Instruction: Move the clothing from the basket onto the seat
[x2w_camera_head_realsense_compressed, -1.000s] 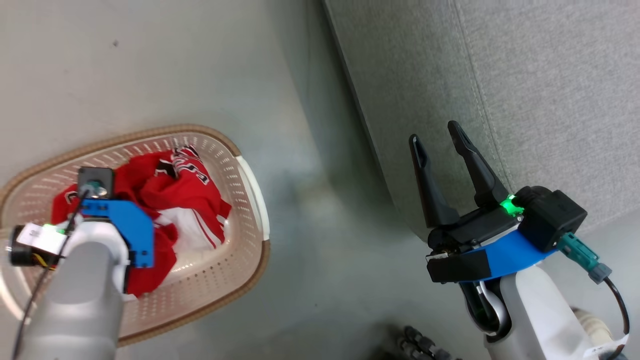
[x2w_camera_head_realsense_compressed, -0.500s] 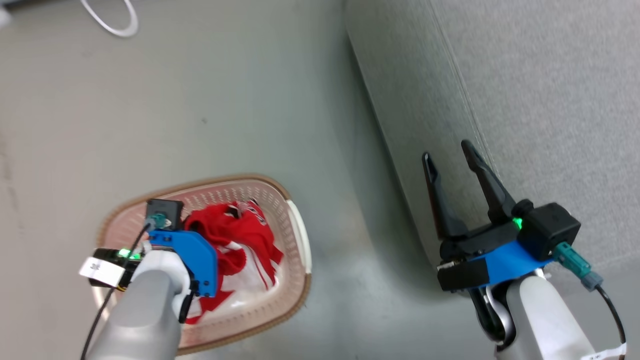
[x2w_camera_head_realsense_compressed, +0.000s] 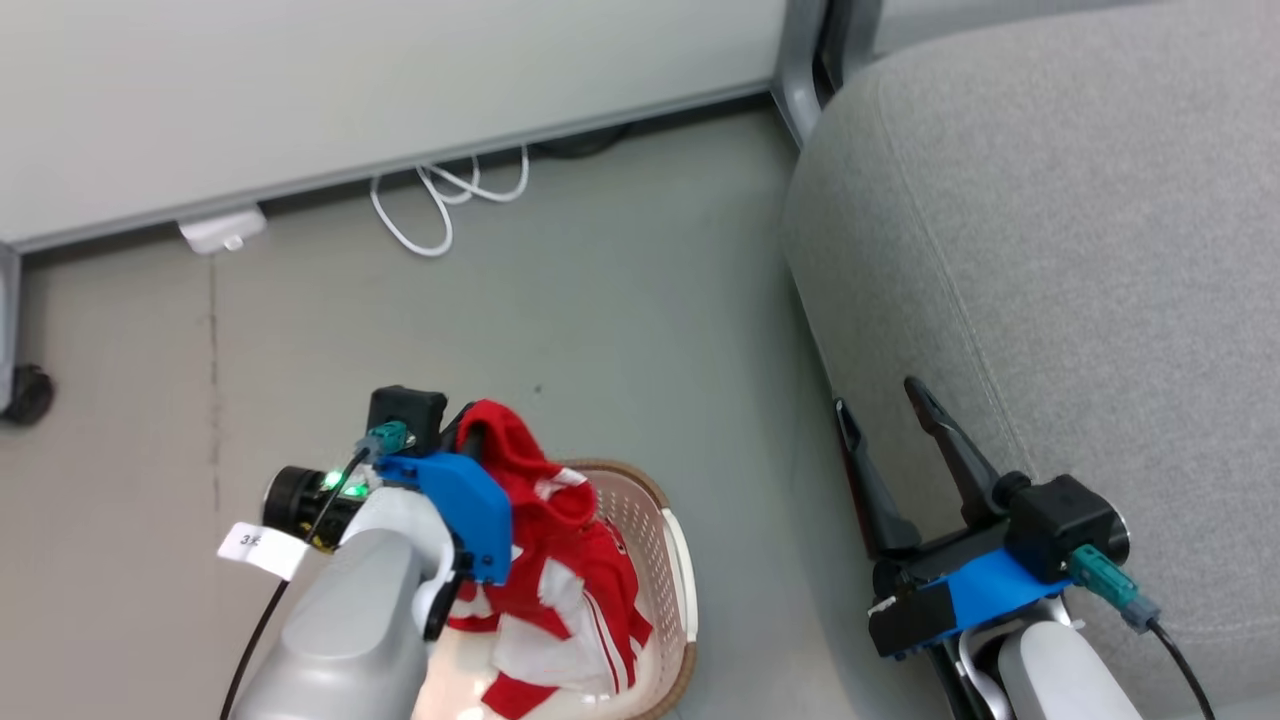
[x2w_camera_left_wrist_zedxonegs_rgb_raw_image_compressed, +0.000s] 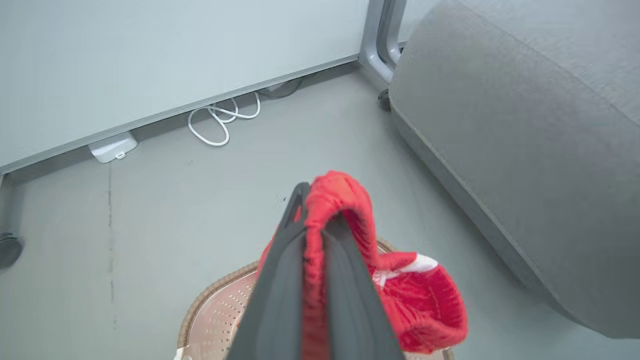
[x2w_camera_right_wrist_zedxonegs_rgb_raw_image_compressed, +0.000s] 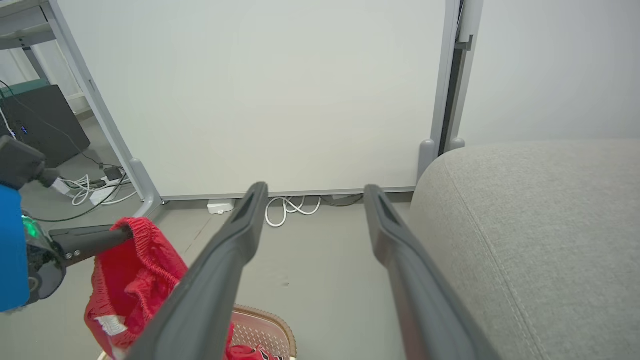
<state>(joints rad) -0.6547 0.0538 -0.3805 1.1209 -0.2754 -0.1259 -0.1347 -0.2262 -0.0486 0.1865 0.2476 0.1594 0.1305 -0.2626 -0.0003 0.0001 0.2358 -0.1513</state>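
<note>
Clothing (x2w_camera_head_realsense_compressed: 565, 540) clamped in left end effector (x2w_camera_left_wrist_zedxonegs_rgb_raw_image_compressed: 315, 215); tag (x2w_camera_head_realsense_compressed: 258, 548) blurred.

Grey floor (x2w_camera_head_realsense_compressed: 620, 300) meets a pale partition panel (x2w_camera_head_realsense_compressed: 350, 80) with a grey frame. A looped white cable (x2w_camera_head_realsense_compressed: 445, 215) and a small white box (x2w_camera_head_realsense_compressed: 222, 230) lie along its base. A black caster (x2w_camera_head_realsense_compressed: 25, 395) stands far left.

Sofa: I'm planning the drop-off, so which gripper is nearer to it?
Right. The right gripper, open, is by the sofa edge; the left gripper, shut on a red garment, is above the basket, with floor between it and the sofa.
</note>
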